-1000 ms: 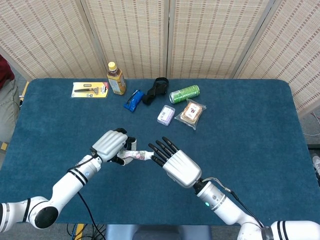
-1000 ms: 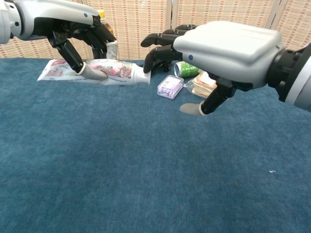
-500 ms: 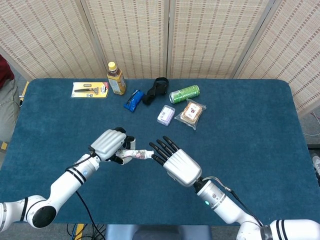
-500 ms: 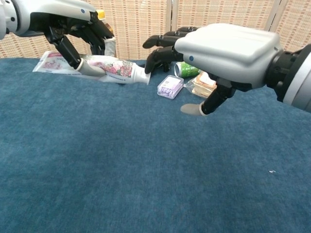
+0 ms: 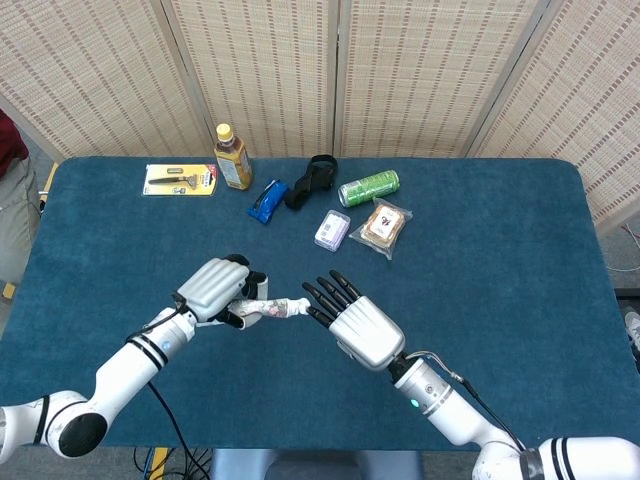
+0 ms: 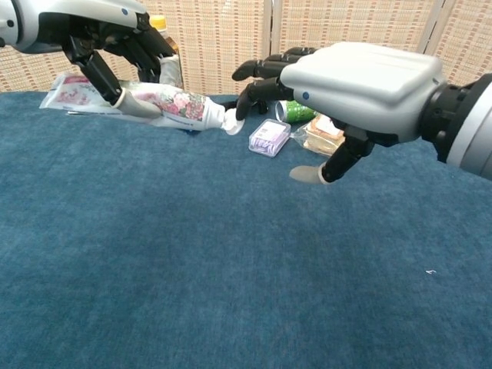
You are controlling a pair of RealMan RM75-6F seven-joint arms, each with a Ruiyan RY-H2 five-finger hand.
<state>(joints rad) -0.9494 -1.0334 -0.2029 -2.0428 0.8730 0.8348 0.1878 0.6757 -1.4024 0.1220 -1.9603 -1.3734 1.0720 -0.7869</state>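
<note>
My left hand grips a white tube with a pink flower print, held above the blue tablecloth with its white cap pointing right. My right hand hovers just right of the cap, palm down and fingers spread, holding nothing. Its dark fingertips reach to the cap's end; contact cannot be judged.
Along the far side of the table lie a razor pack, a yellow-capped bottle, a blue item, a black strap, a green can, a small lilac box and a wrapped snack.
My left hand has lifted the tube a little and drawn it slightly left, cap end tilting down. The right hand has barely moved.
</note>
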